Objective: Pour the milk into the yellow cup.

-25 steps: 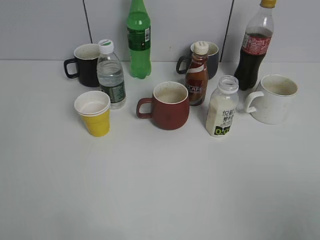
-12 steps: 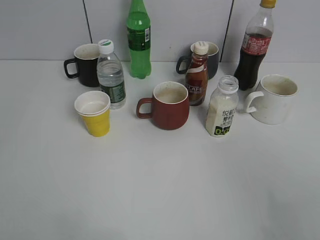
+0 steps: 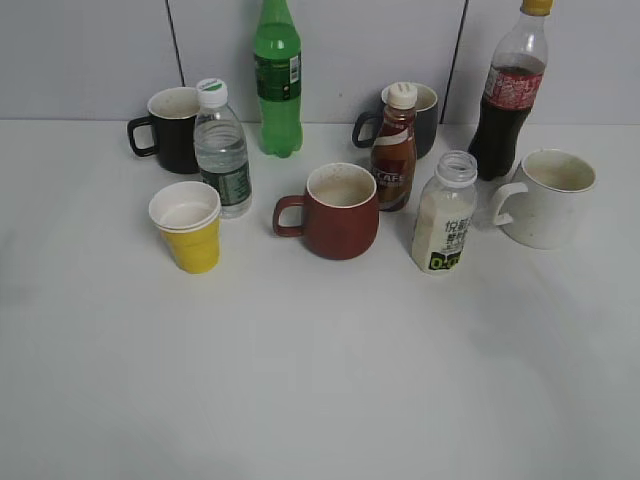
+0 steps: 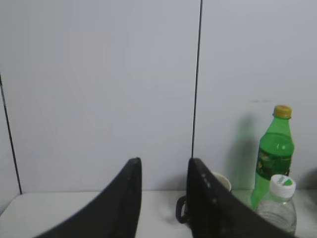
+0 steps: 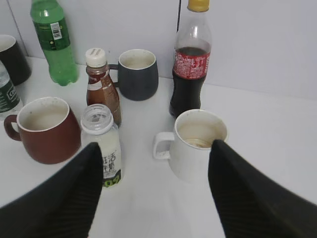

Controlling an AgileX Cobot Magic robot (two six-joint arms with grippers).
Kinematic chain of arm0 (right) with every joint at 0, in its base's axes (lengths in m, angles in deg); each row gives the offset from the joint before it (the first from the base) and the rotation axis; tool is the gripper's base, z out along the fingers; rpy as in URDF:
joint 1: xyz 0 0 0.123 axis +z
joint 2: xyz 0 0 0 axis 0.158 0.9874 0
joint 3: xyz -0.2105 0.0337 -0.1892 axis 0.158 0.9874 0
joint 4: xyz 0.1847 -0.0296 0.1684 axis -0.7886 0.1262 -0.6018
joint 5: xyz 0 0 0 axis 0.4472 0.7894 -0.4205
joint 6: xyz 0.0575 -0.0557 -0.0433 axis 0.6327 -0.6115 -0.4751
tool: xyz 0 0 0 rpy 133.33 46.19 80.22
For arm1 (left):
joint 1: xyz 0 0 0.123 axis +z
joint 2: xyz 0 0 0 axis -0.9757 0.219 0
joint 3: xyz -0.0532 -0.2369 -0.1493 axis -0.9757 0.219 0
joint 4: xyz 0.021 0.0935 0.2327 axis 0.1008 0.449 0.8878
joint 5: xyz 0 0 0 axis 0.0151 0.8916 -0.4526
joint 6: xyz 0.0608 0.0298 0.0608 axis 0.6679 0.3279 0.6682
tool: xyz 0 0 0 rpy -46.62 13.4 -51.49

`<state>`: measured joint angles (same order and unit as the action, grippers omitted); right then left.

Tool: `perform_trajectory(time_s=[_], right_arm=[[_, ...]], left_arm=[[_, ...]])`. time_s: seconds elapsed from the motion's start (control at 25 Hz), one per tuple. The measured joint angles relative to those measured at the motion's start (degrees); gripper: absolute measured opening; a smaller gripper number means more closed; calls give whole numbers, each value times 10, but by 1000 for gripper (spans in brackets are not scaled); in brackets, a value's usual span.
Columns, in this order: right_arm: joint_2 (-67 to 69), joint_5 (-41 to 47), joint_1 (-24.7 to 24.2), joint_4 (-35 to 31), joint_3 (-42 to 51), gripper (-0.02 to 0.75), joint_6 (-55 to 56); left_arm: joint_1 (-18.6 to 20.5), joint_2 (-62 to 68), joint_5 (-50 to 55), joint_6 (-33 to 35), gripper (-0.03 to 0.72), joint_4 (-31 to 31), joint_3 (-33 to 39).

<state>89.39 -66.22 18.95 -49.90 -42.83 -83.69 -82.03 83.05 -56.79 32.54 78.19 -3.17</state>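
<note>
The milk (image 3: 445, 225) is a small capless bottle with a white label, standing right of centre on the white table. It also shows in the right wrist view (image 5: 101, 144), just beside my right gripper's left finger. The yellow cup (image 3: 187, 228) stands upright and empty at the left. My right gripper (image 5: 154, 145) is open wide and empty, facing the milk and the white mug. My left gripper (image 4: 164, 161) is open and empty, facing the back wall. Neither gripper shows in the exterior view.
A red-brown mug (image 3: 340, 212) stands in the middle, with a coffee bottle (image 3: 394, 150) behind it. A water bottle (image 3: 222, 150) and a black mug (image 3: 172, 128) stand behind the yellow cup. A green bottle (image 3: 277, 80), grey mug (image 3: 420, 118) and cola bottle (image 3: 510, 95) are further back, and a white mug stands at the right.
No object on the table has moved. Faint shadows have appeared on the table at the right and far left.
</note>
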Motion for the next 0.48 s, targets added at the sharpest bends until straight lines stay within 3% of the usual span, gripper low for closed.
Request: perform_trajectory(time_s=[0.2,0.4,0.48], right_arm=[[154,-183,56,-5,1,501,0],[274,-313,116,8,1,501,26],[320,-350,135,21,1,501,35]], left_arm=[[-3,205,-156,-5,243,7,3],[-22,338,-222,-14,243,32,4],[-39,393,-243,-14,243,70,4]])
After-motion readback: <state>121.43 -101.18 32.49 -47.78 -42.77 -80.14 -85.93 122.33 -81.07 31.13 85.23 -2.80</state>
